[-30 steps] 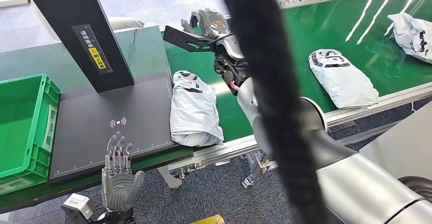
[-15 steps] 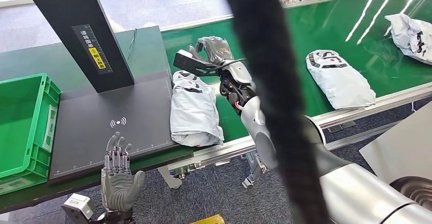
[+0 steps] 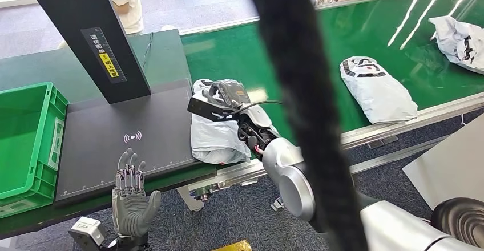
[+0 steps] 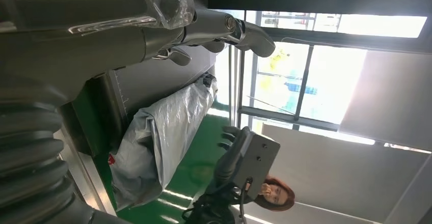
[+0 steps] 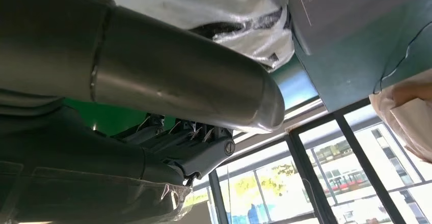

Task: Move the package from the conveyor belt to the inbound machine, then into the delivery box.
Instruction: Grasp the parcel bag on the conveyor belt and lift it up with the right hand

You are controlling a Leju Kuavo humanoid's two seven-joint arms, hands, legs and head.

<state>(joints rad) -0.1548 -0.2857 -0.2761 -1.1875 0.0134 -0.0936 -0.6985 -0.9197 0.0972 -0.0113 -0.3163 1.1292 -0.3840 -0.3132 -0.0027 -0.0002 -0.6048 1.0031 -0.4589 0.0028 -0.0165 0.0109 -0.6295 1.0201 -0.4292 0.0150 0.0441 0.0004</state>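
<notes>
Package (image 3: 217,128): we log it on the belt (image 3: 319,51), against the scanner plate (image 3: 114,137). Right hand (image 3: 225,94) over it, grip possibly unclosed; we cannot tell. Left hand (image 3: 132,197): released, fingers spread.

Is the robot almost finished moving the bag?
Not yet, it is just starting. The package lies on the conveyor belt, beside the scanner pad. The right hand hovers over it. The left hand waits, open. The green box holds no package.
</notes>
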